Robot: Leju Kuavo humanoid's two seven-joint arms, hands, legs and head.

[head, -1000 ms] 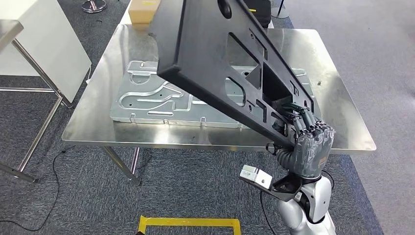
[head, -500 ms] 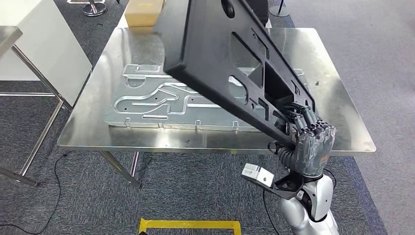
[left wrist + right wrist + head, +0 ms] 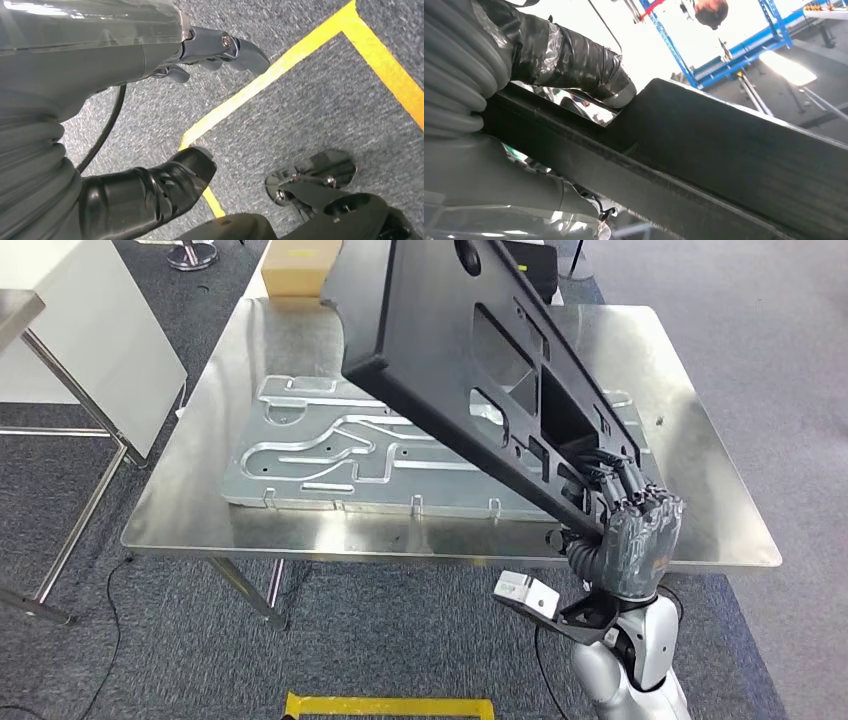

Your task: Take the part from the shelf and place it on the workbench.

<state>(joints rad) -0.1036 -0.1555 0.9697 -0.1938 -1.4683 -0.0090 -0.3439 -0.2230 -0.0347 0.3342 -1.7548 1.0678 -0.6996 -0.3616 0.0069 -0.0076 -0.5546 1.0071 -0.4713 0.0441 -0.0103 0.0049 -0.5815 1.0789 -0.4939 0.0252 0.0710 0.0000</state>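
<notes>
A large black part (image 3: 450, 350) with several cutouts hangs tilted over the steel workbench (image 3: 700, 480). Its far end rises toward the back of the table. My right hand (image 3: 635, 535) grips its near lower corner just in front of the workbench's front edge. In the right wrist view the black part (image 3: 724, 150) crosses close in front of the hand (image 3: 499, 75), whose fingers wrap its edge. My left hand (image 3: 100, 100) hangs over the carpet, fingers apart, holding nothing.
A silver stamped metal panel (image 3: 330, 455) lies flat on the left and middle of the workbench, under the raised part. A cardboard box (image 3: 300, 265) stands behind the table. A white board (image 3: 90, 330) leans at the left. Yellow tape (image 3: 390, 705) marks the floor.
The whole picture has shifted a little, so the camera has moved. The black part stays in my right hand at much the same tilt.
</notes>
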